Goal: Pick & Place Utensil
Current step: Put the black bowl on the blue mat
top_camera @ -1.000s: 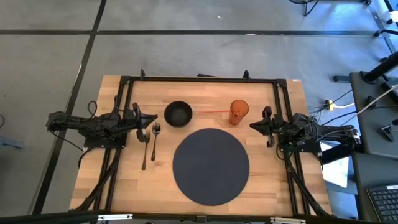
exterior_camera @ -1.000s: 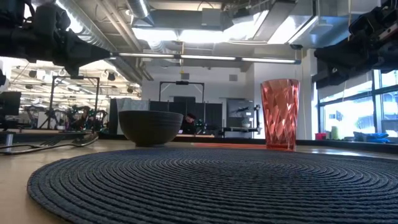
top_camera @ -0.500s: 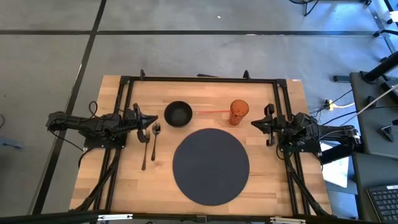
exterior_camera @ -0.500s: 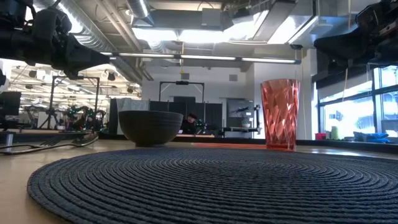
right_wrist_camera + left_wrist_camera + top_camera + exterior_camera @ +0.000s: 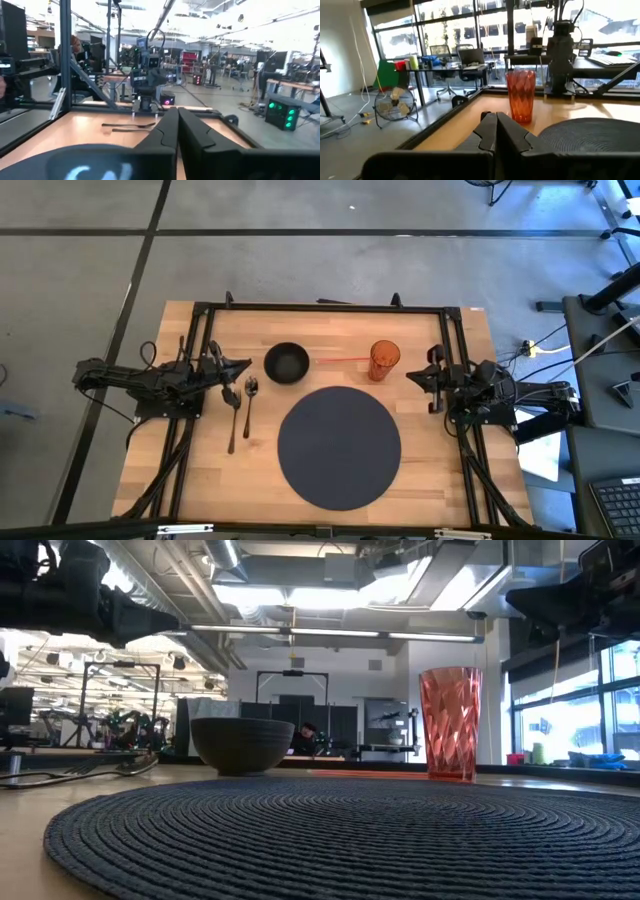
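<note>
Pincer (image 5: 240, 365) above wooden table (image 5: 440, 470)

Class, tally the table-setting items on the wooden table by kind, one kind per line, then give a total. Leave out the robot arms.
Bowls: 1, the black bowl
Cups: 1, the orange cup
Placemats: 1, the round dark placemat
Spoons: 1, the spoon
Forks: 1, the fork
Straws or sticks: 1, the thin red one
Total: 6
</note>
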Robot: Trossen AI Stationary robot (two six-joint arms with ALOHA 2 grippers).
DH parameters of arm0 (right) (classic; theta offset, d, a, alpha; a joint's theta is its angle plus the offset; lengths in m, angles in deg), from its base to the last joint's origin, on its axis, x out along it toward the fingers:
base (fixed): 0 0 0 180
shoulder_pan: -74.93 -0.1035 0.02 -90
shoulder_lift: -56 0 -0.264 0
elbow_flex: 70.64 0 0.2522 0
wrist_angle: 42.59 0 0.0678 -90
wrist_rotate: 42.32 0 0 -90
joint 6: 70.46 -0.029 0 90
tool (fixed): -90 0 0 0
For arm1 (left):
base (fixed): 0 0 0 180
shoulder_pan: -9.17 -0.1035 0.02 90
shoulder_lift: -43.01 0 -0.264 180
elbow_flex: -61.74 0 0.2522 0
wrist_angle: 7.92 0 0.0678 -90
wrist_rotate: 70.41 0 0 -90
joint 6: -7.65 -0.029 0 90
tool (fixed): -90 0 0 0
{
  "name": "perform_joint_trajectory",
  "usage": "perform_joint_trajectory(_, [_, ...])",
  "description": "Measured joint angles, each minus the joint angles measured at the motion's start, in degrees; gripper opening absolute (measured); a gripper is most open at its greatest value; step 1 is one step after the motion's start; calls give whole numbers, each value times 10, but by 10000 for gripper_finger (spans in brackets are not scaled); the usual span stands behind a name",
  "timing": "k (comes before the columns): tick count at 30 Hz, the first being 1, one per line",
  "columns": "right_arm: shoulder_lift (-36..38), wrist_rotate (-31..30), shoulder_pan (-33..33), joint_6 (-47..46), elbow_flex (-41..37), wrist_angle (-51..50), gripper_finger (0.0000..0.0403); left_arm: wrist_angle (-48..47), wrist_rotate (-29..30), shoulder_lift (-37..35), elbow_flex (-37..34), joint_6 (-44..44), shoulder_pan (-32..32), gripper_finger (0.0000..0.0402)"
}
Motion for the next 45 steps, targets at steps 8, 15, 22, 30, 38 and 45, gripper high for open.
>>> perform_joint_trajectory(8, [0,-8,0,-5,0,13,4,-24,16,0,0,23,0,1])
perform_joint_trajectory(15, [0,-18,0,-10,0,6,4,-24,15,1,0,98,0,1])
perform_joint_trajectory(22, [0,-18,0,23,0,7,5,12,2,34,49,115,0,1])
perform_joint_trajectory(30, [0,-30,0,41,0,11,5,-65,4,210,222,140,-2,1])
perform_joint_trajectory(38, [0,-48,0,30,0,2,5,-240,-71,432,391,205,-48,1])
perform_joint_trajectory(45, [0,-47,0,2,0,-12,5,-337,-194,596,461,205,-83,1])
